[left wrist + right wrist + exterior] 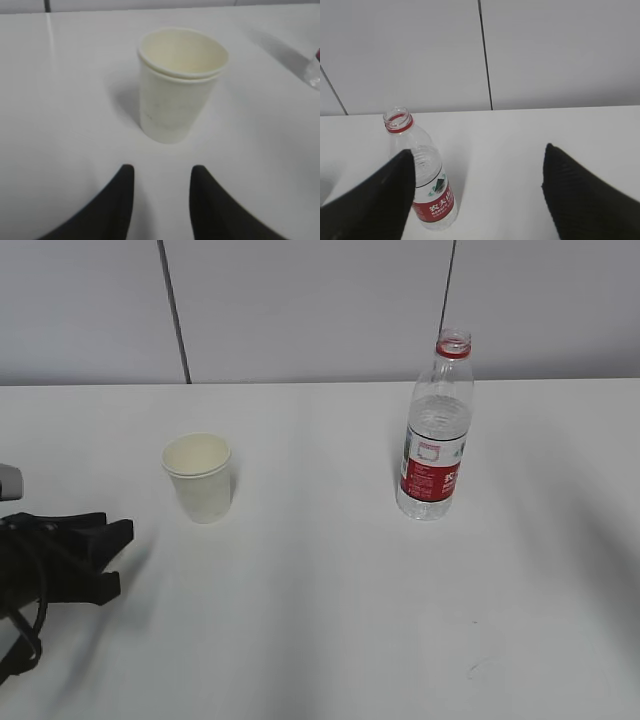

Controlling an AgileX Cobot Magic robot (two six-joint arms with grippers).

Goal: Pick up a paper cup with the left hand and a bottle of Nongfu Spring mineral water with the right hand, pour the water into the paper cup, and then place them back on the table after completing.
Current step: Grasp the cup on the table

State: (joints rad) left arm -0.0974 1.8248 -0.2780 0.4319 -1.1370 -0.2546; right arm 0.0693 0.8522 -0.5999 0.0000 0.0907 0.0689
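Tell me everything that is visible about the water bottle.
The bottle is clear plastic with a red and white label and a red neck ring; its cap is off. It stands upright on the white table, right of the paper cup, partly filled with water. Nothing touches it; the right hand is open, well away from it.

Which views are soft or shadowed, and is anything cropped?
Exterior view: even, diffuse light; the paper cup and bottle are fairly sharp, with broad soft shadows on the table. Left wrist view: slightly soft overall, the left tool blurred in the foreground, the bottle cut by the right edge. Right wrist view: the bottle label is legible, the right tool dark with little detail.
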